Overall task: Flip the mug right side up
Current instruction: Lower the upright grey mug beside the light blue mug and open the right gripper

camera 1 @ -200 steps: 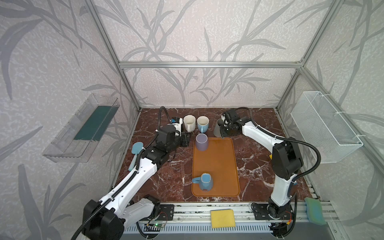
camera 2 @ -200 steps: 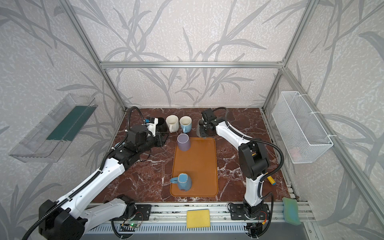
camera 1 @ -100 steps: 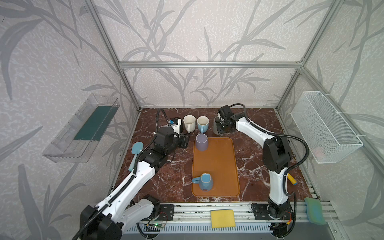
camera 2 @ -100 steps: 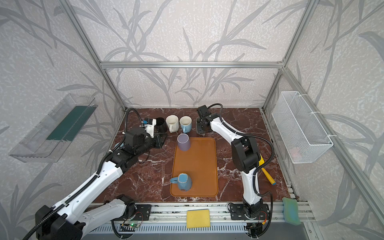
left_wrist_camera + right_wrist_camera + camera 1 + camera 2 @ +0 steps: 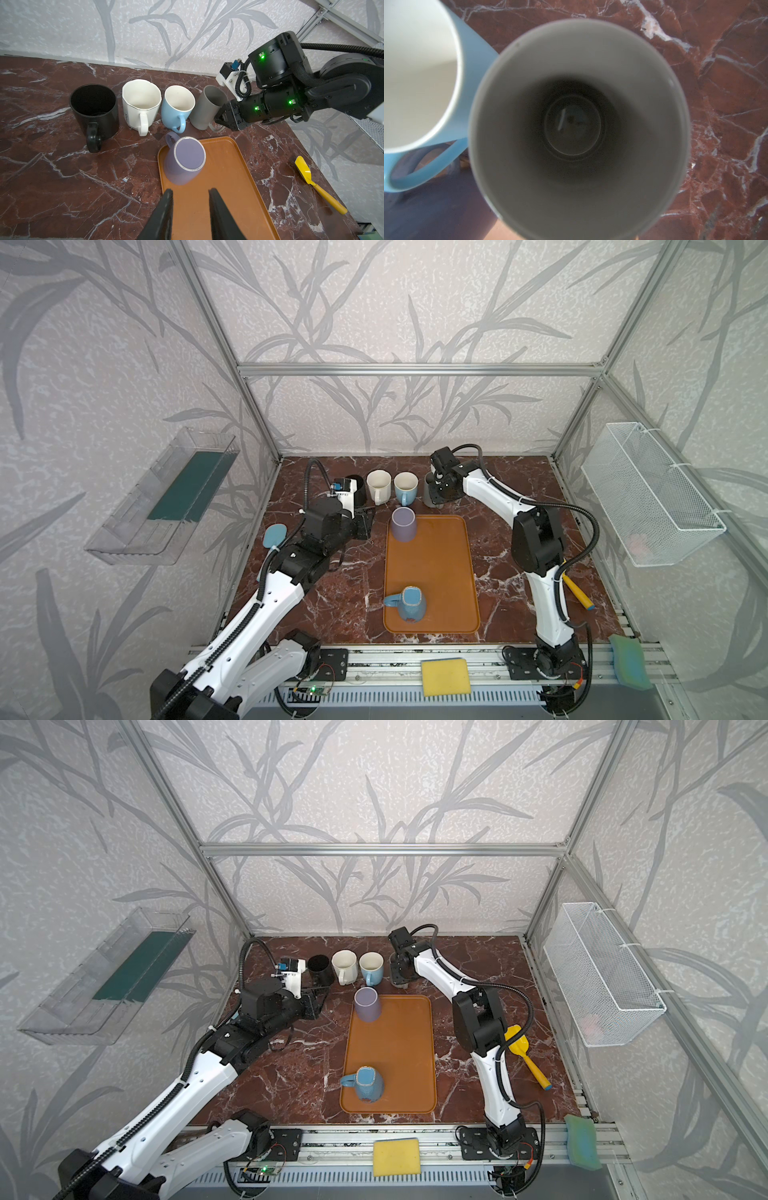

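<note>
At the right end of the mug row by the back wall, the grey mug (image 5: 207, 108) stands mouth up, its foot down at the table (image 5: 345, 605). Its handle faces the tray side. The right pincer (image 5: 218, 121) is clamped on that handle, jaws drawn together on the loop. Its arm reaches in from the right, with the wrist held above the rim. The right wrist view looks straight down the grey mug's bore to its dark bottom.

Just beside it on the left stands the pale blue mug (image 5: 173, 117), mouth up, handle toward the tray. Whether the two touch I cannot tell. Next along come the white mug (image 5: 141, 104) and the black mug (image 5: 93, 108), both mouth up too.

Before the row lies the orange tray (image 5: 432, 572). On its far left corner the purple mug (image 5: 185, 162) sits bottom up, handle pointing at the row. The left pincer (image 5: 190, 190) hovers near this mug, short of it and touching nothing, jaws apart with nothing held between them. Both top views show it hanging left of the tray's far corner, well apart from the grey mug.

At the tray's near end the speckled blue mug (image 5: 411, 605) sits bottom up, handle to the left. On the table right of the tray lies a yellow scoop (image 5: 518, 1042). A yellow sponge (image 5: 444, 676) rests on the front rail.
</note>
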